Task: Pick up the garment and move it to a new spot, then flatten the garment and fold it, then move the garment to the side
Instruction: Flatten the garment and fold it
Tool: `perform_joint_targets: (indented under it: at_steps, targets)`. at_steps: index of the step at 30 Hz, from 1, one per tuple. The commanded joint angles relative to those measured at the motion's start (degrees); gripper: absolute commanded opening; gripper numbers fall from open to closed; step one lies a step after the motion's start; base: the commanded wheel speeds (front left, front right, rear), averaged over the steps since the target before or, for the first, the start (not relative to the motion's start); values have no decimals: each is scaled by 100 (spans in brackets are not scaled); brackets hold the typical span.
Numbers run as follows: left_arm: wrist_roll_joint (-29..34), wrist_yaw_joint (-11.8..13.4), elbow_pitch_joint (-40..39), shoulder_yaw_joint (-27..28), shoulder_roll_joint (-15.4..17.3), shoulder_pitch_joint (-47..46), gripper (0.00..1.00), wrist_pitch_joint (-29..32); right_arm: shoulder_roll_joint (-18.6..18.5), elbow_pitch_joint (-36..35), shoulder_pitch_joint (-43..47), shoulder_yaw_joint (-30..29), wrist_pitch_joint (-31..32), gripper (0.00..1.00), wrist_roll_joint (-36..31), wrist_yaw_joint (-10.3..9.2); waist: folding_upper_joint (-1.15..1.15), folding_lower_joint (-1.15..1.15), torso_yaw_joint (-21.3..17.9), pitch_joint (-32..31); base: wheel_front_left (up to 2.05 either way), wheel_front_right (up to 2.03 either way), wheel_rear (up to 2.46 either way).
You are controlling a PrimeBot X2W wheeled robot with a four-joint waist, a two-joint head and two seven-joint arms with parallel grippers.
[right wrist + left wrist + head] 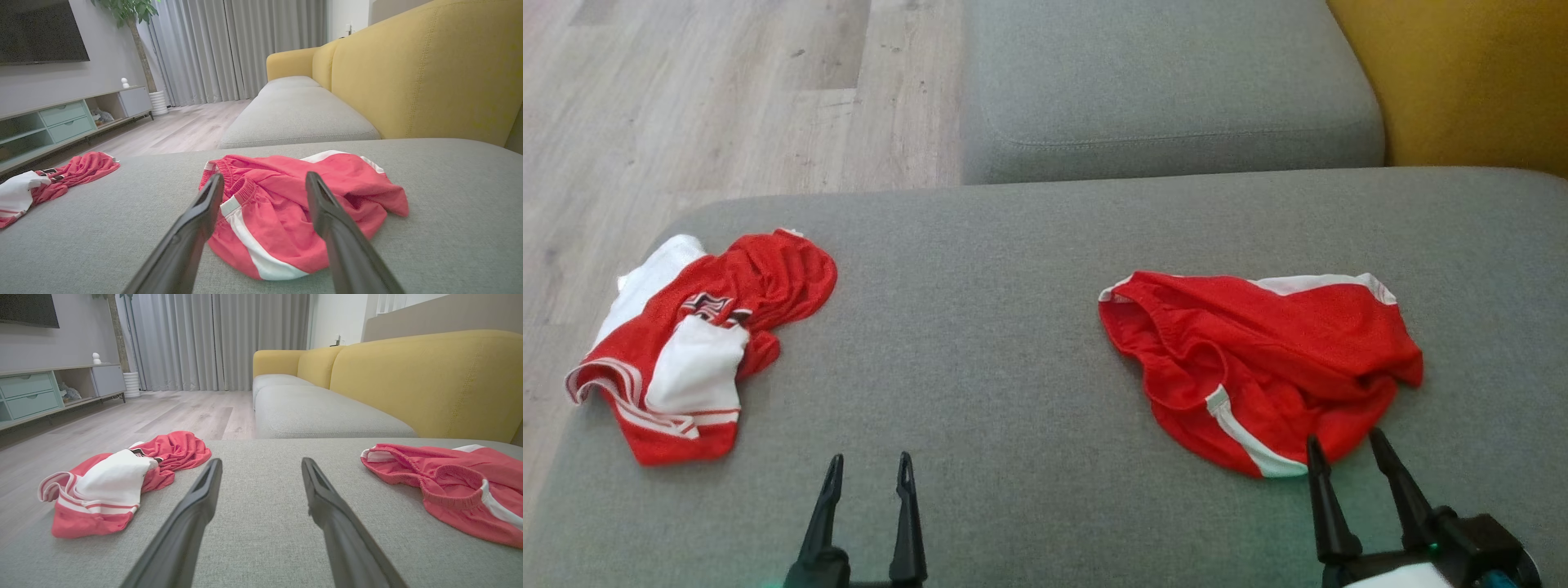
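**Head view.** You see the left tool [869, 459] and the right tool [1344, 438] low in frame. Each has its two fingers spread wide and holds nothing. The red shorts [1274, 351] lie crumpled on the grey sofa cushion [1013, 327], at the right tool's fingertips. A red-and-white jersey [698, 351] lies bunched near the cushion's left edge, well apart from the shorts.

**Left wrist view.** The left tool [261, 461] frames bare cushion, with the jersey [110, 482] to its left and the shorts [449, 486] to its right.

**Right wrist view.** The right tool [264, 175] points at the shorts [286, 212]. You cannot tell whether it touches them.
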Motion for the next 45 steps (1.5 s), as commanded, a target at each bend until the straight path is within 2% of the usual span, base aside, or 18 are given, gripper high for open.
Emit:
perform_joint_targets:
  at_steps: [1,8,17,23,25,29,41,42,43,45]
  targets:
    - [36,11,-166,190,-13,-198,100,-54,-52,-210,-322,106,-21,100,-18,-4,0,-1,-14,13,0,0,0]
    - [95,-113,30,-16,-13,-402,100,-54,-52,-252,-414,114,-21,100,-87,-4,0,-1,-293,188,0,0,0]
    - [-461,-913,1044,-1197,-13,-1766,100,-55,-52,-198,-594,240,-21,100,-156,-4,0,-1,-1201,648,0,0,0]
    - [-717,-1219,2290,-2165,-13,-2840,100,-38,-52,-186,-730,339,-21,100,-72,-4,0,-1,-1767,979,0,0,0]
    - [-837,-1250,2732,-2426,-13,-3148,100,31,-52,-172,-784,391,-21,100,-55,-4,0,-1,-1938,1045,0,0,0]
    - [-1057,-1137,3328,-2732,-13,-3630,100,33,-52,-164,-859,484,-21,100,1,-4,0,-1,-2210,1144,0,0,0]
    - [-1669,-921,3949,-3248,-13,-4333,100,-47,-52,-131,-891,595,-21,100,43,-4,0,-1,-2517,1284,0,0,0]
    - [-1696,-950,3955,-3313,-13,-4377,34,-49,-52,-129,-896,599,-21,100,42,-4,0,-1,-2523,1291,0,0,0]
    - [-1716,-1006,3938,-3388,-13,-4422,0,-50,-52,-125,-901,602,-21,100,40,-4,0,-1,-2525,1295,0,0,0]
    - [-1784,-1105,3907,-3519,-13,-4491,0,-52,-52,-107,-912,602,-21,100,36,-4,0,-1,-2525,1280,0,0,0]
